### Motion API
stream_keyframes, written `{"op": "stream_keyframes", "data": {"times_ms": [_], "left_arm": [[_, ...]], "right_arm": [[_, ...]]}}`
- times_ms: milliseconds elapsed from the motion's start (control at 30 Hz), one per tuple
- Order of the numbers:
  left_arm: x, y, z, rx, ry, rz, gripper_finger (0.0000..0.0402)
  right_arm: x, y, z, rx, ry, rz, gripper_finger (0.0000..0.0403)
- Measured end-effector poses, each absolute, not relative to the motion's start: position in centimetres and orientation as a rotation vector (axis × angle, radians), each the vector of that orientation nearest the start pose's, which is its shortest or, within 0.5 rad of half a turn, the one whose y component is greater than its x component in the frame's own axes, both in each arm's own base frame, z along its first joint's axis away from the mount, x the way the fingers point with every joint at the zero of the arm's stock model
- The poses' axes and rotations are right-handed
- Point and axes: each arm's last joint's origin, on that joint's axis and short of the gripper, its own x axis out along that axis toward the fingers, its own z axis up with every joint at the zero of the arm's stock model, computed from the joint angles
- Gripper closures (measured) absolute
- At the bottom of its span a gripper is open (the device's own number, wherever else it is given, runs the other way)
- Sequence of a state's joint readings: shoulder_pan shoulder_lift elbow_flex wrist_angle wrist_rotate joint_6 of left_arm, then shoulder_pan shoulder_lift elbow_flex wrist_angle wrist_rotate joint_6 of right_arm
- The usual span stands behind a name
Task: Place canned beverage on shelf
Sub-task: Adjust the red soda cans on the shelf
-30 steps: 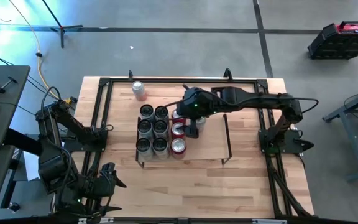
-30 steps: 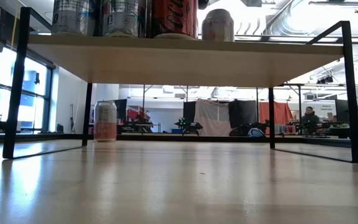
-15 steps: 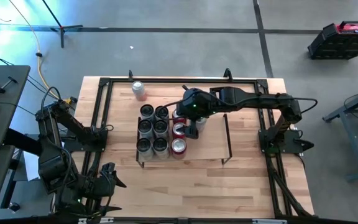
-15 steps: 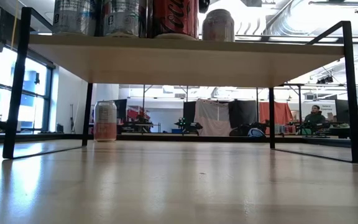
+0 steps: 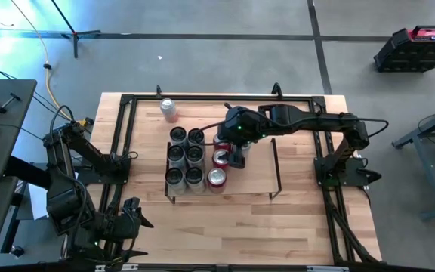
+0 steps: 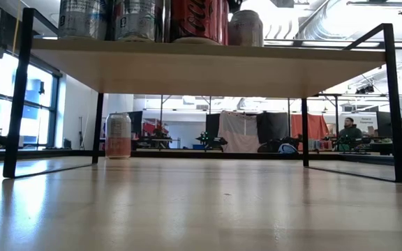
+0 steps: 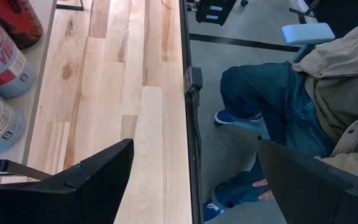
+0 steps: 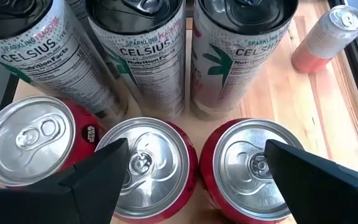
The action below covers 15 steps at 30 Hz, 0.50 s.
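Ten cans (image 5: pixel 194 156) on the shelf (image 5: pixel 254 179), one pink can (image 5: pixel 169 109) left on the table (image 5: pixel 278 219); right gripper (image 8: pixel 191 171) above, jaws apart, empty.

High view: overhead, straight down on the whole worktop (image 5: pixel 225 219).
Low view: at worktop level, under the shelf (image 6: pixel 208 66), facing the room.
Left wrist view: close along the worktop's edge toward a seated person (image 7: pixel 303 106).
Right wrist view: very close above the shelf cans (image 8: pixel 145 168).
Shared: pink can (image 5: pixel 169 109), at 11 o'clock overhead, also in low and right wrist views.
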<state>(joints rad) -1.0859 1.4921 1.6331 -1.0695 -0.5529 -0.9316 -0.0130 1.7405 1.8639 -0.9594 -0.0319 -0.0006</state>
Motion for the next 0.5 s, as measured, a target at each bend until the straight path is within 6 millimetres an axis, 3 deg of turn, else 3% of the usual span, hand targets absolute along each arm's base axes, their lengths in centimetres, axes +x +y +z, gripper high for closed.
{"op": "stream_keyframes", "data": {"times_ms": [167,300,500], "left_arm": [[14.8,-24.8,38.7,-0.196,0.779,-0.15,0.0067],[14.8,-24.8,38.7,-0.195,0.779,-0.15,0.0067],[14.8,-24.8,38.6,-0.195,0.78,-0.15,0.0067]], "right_arm": [[36.8,-0.1,38.8,0.008,0.77,0.033,0.0041],[36.7,0.6,40.8,-0.016,0.671,0.053,0.0041],[36.5,2.5,42.3,-0.039,0.607,0.062,0.0041]]}}
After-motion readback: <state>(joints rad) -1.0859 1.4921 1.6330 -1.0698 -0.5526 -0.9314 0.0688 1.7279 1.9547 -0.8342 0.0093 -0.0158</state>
